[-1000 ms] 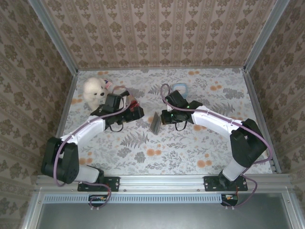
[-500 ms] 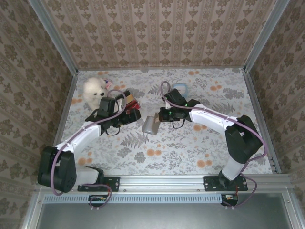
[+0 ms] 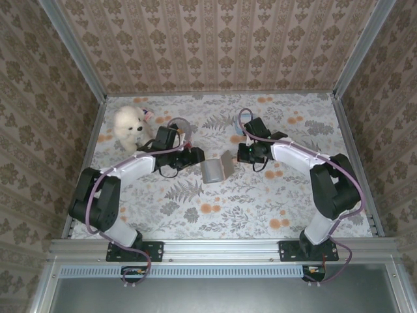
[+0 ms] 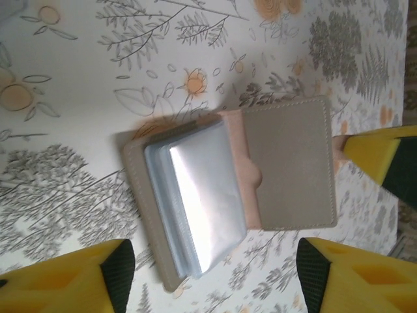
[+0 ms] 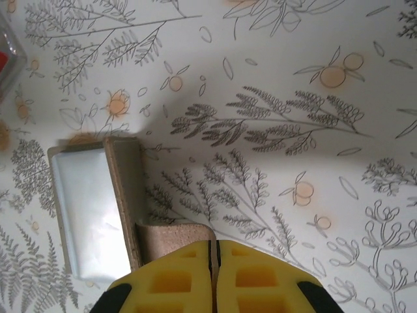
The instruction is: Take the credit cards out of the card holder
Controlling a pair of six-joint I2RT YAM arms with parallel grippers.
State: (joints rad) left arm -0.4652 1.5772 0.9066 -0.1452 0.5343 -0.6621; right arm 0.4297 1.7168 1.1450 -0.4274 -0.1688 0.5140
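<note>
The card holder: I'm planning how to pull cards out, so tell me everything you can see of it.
The flat grey-brown bifold card holder lies open on the floral-patterned table. It looks like stitched leatherette, with pinkish lining and a stack of glossy silvery-blue sleeves on one half. The right gripper, shut, pinches the other flap's edge, holding it raised. The left gripper hangs open above, not touching it.

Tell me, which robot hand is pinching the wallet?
The right gripper: its yellow jaws are shut tight on a flap of the card holder. The left gripper is open, its jaws spread wide and gripping nothing.
</note>
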